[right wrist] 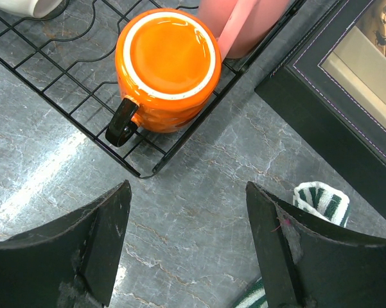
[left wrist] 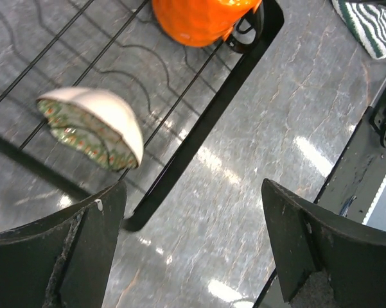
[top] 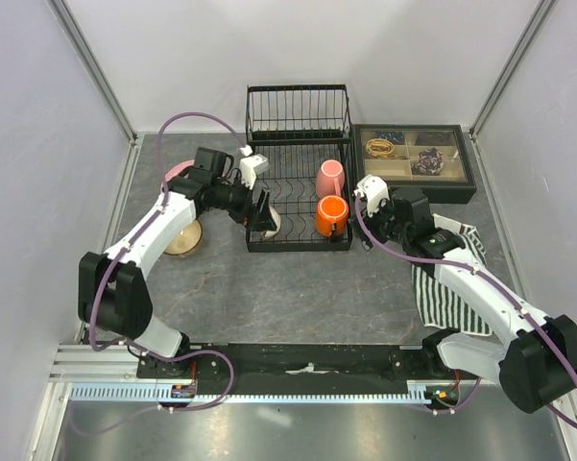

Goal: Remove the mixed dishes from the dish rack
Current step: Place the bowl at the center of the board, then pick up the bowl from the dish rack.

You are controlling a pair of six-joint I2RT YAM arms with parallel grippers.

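left hand (left wrist: 191, 205), released and empty, hovers near the small pale bowl (left wrist: 96, 125) tipped at left in the dish rack (left wrist: 209, 122); right hand (right wrist: 187, 199), also released, hangs near the upturned orange mug (right wrist: 166, 64) at upper centre.

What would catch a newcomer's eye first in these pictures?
The bright orange mug stands out, upside down in the front right corner of the dish rack, the pink mug behind it. At the rack's front left, a pale patterned bowl lies tipped on its side before the open left gripper.
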